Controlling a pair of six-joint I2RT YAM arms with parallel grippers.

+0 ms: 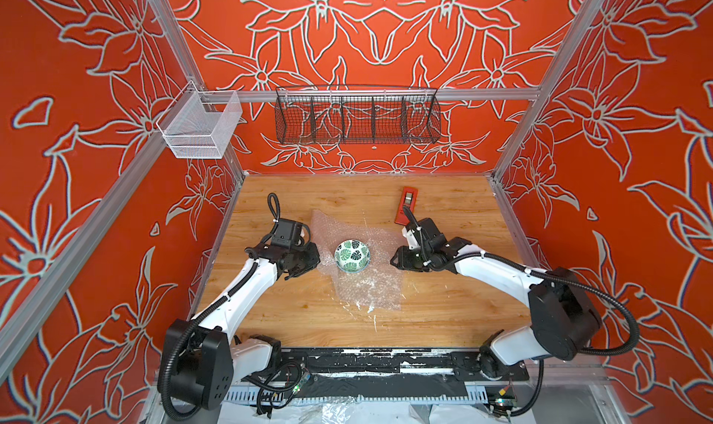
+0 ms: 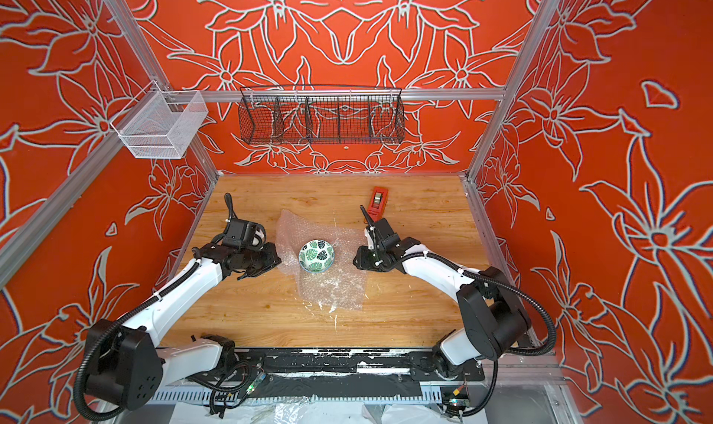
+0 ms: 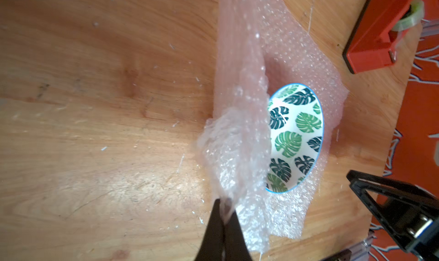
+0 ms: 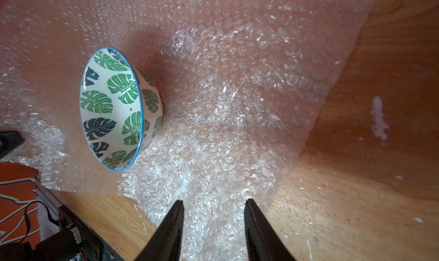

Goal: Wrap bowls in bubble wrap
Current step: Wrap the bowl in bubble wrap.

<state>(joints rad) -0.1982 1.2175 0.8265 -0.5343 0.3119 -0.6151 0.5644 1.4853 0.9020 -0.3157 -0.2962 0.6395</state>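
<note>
The bowl point(image 1: 352, 256), white with green leaves, stands upright on the bubble wrap point(image 1: 366, 291) in the middle of the wooden table, as both top views show. My left gripper point(image 3: 224, 201) is shut on the wrap's left edge. That edge rises in a crumpled fold point(image 3: 240, 86) beside the bowl point(image 3: 297, 138) and hides part of its rim. My right gripper point(image 4: 213, 201) is open, its fingers astride the wrap's point(image 4: 237, 81) right edge with sheet between them. It stands apart from the bowl point(image 4: 114, 107).
A red tape dispenser point(image 1: 405, 206) lies behind the right arm toward the table's back. A white mesh basket point(image 1: 200, 127) hangs on the left rail and a black wire basket point(image 1: 357, 119) on the rail above the back. Red patterned walls enclose three sides.
</note>
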